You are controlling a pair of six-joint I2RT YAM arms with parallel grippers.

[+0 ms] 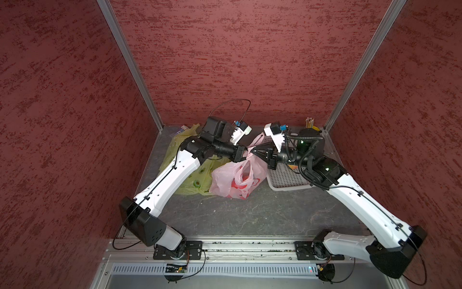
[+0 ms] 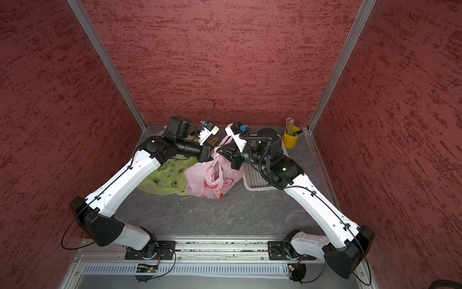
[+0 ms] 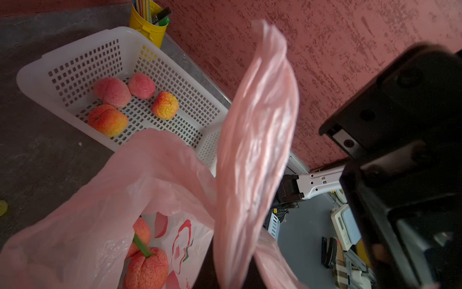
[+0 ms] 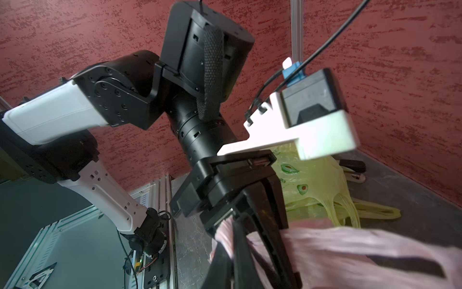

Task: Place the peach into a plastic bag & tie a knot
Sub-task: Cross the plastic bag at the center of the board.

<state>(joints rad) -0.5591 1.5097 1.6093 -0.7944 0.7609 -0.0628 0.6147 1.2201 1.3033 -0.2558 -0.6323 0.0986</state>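
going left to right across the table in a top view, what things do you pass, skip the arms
green bag → pink bag → white basket → yellow pencil cup

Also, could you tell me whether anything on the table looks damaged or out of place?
Yes: the yellow-green bag lying crumpled beside the pink bag, partly under the left arm, looks damaged. In the right wrist view its handles are stretched into thin, stringy strands. Nothing else stands out.
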